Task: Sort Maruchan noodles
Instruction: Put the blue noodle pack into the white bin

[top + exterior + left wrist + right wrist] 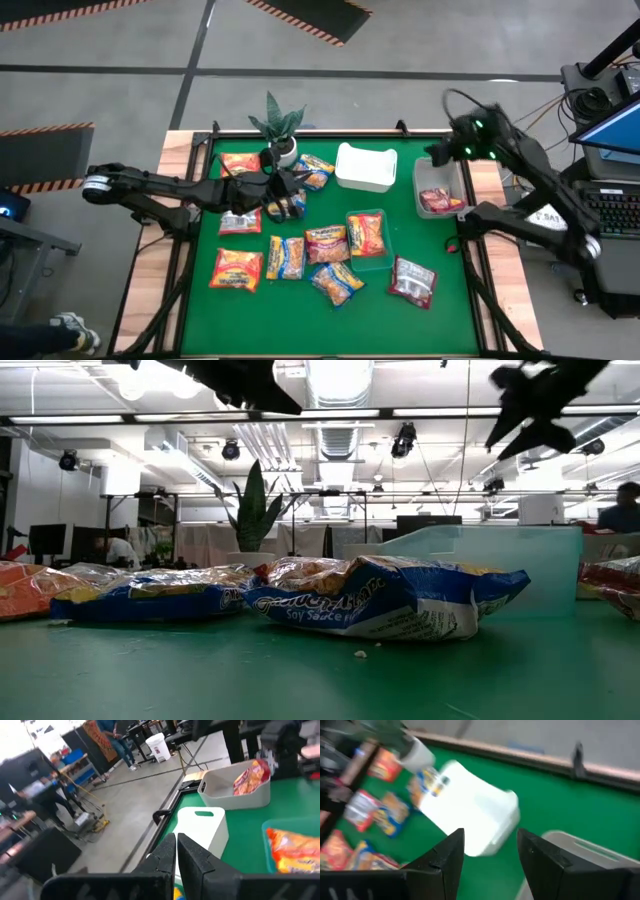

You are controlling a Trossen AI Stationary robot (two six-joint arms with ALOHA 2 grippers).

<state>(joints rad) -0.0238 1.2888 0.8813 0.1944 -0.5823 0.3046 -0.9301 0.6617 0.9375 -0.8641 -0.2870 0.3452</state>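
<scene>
Several Maruchan noodle packets lie flat on the green table: orange ones [236, 269], yellow-and-blue ones [286, 257] and a dark red-and-silver one [412, 281]. One red packet [440, 202] lies in the grey bin [425, 172]. An orange packet [366, 233] lies in the clear tray [383, 262]. My left gripper [288, 190] is shut and nearly level above a yellow-and-blue packet [284, 208] at the table's far left. My right gripper [490, 850] stands open and empty, raised over the grey bin's far end [462, 150]. My left gripper's shut fingers [192, 852] show a sliver of yellow [175, 893] at their roots. They are well clear of the yellow-and-blue packet below them.
A white tub [365, 166] stands at the far middle, between a potted plant [278, 128] and the grey bin. Bare green table lies along the near edge. People and desks show in the room beyond the table.
</scene>
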